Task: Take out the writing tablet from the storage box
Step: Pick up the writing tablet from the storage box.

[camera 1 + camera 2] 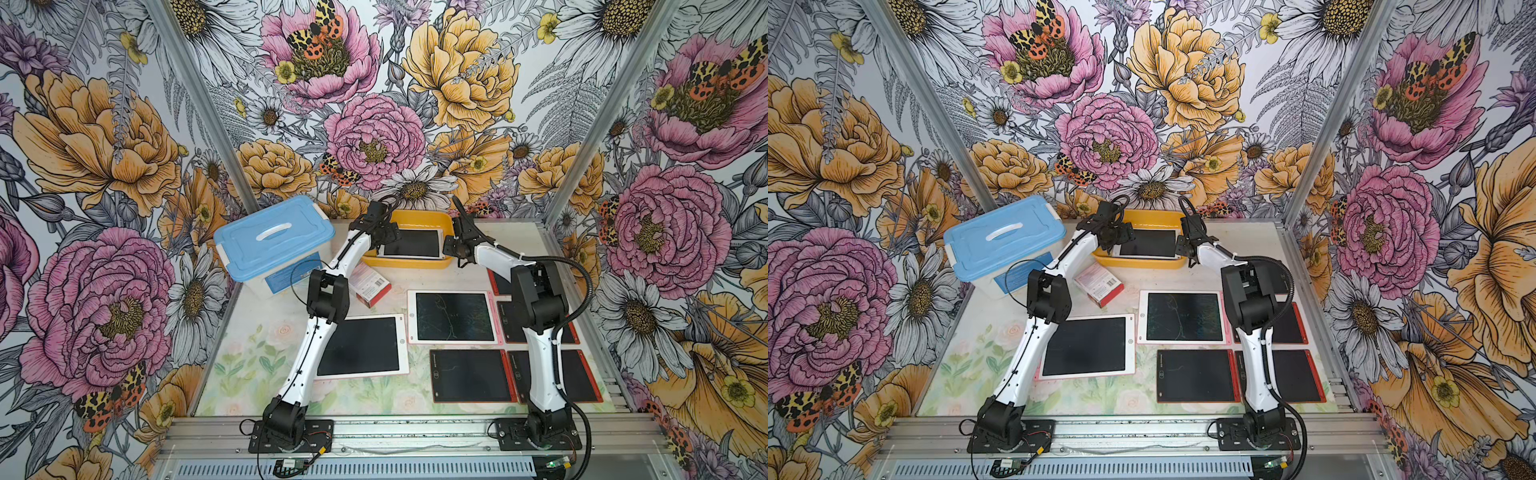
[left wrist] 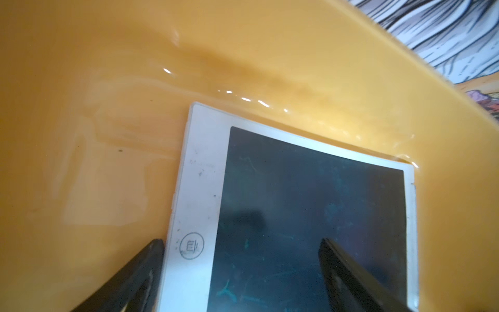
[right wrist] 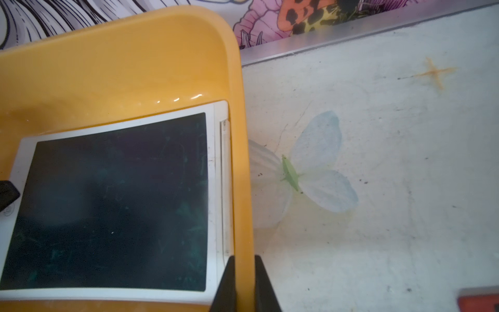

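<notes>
The storage box (image 1: 405,216) (image 1: 1142,216) is a shallow yellow bin at the back of the table. In it lies a writing tablet (image 1: 413,243) (image 2: 297,202) (image 3: 113,202) with a white frame and a dark screen. My left gripper (image 2: 240,243) (image 1: 384,243) is open low over the tablet's left end. One finger sits just outside the white edge and the other over the screen. My right gripper (image 3: 244,259) (image 1: 451,245) is shut on the box's right wall (image 3: 243,189).
A translucent box with a blue lid (image 1: 274,239) stands left of the bin. A red-and-white carton (image 1: 370,286) lies in front of it. Several tablets lie on the table, white-framed (image 1: 361,347) (image 1: 453,316) and red-framed (image 1: 471,376), some under my right arm.
</notes>
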`<state>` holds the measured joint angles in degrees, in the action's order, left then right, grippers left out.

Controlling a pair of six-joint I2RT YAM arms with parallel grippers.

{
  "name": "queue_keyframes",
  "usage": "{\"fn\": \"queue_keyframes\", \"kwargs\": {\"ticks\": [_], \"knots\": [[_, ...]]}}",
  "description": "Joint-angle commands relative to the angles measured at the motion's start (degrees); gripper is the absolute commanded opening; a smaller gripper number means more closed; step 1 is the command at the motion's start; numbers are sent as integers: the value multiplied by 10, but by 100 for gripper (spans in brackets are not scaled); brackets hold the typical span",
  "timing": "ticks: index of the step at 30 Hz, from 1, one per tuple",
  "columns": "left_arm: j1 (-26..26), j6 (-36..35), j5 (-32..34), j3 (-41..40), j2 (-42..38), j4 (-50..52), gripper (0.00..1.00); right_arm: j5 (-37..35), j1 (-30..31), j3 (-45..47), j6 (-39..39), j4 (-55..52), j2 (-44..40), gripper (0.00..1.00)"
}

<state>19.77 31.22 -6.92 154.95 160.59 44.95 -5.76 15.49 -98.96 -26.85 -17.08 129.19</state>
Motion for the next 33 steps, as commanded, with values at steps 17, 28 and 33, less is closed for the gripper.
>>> {"fn": "queue_keyframes", "kwargs": {"ticks": [17, 28, 33], "knots": [[-8, 131, -237, -36, -92, -129, 85, 15, 18, -33, 15, 3, 42, 9], [-10, 127, -226, -106, -142, -138, 77, 20, 20, -39, 10, 4, 44, 9], [-11, 108, -205, -155, -178, -138, 71, 19, 21, -38, 8, 4, 43, 9]]}}
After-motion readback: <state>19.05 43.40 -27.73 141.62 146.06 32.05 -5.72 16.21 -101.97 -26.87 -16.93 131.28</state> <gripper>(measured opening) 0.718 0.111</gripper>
